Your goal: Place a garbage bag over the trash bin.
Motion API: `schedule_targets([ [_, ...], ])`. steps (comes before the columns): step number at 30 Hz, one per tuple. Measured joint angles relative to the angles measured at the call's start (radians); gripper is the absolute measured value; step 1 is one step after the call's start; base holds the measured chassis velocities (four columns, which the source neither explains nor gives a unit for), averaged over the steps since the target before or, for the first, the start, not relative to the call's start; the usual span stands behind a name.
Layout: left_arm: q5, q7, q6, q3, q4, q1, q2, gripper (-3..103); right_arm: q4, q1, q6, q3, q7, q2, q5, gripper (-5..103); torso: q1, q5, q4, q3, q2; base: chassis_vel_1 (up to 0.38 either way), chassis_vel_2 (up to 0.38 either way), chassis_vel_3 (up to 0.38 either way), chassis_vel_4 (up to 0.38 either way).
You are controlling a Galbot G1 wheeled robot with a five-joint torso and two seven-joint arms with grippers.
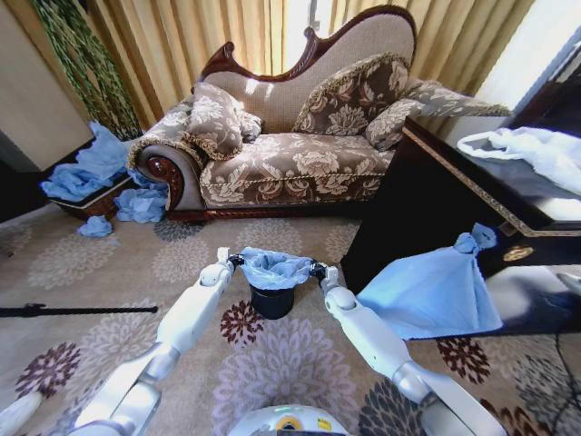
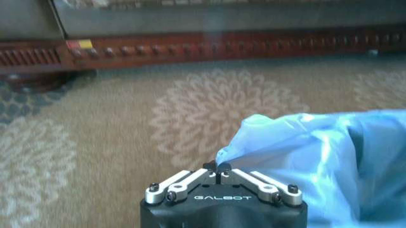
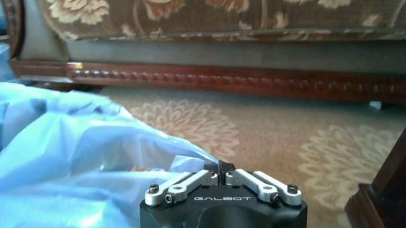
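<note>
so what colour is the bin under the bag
Black, plain and smooth. The trash bin shows best in the head view, beneath the light-blue garbage bag.

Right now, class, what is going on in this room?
A two-armed robot is fitting the garbage bag over the trash bin on the carpet in front of the sofa. The left gripper and right gripper are each shut on an opposite edge, holding the bag's mouth spread over the bin's top.
</note>
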Motion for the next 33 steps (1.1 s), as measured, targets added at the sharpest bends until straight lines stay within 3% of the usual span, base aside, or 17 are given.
schedule_targets([
  [11, 0.003, 0.009, 0.053, -0.022, -0.069, 0.085, 0.02, 0, 0.019, -0.056, 0.031, 0.002, -0.063, -0.024, -0.03, 0, 0.0, 0.0, -0.0001, 0.0, 0.0, 0.0, 0.0, 0.0, 0.0],
  [23, 0.012, 0.018, 0.048, -0.057, -0.196, 0.211, 0.062, 0, 0.095, -0.151, 0.041, 0.0, -0.068, -0.037, -0.06, 0, 0.0, 0.0, 0.0, 0.0, 0.0, 0.0, 0.0, 0.0, 0.0],
  [33, 0.035, 0.037, 0.025, -0.061, -0.201, 0.258, 0.051, 0, 0.122, -0.21, 0.045, 0.024, -0.054, -0.025, -0.084, 0, 0.0, 0.0, 0.0001, 0.0, 0.0, 0.0, 0.0, 0.0, 0.0],
])
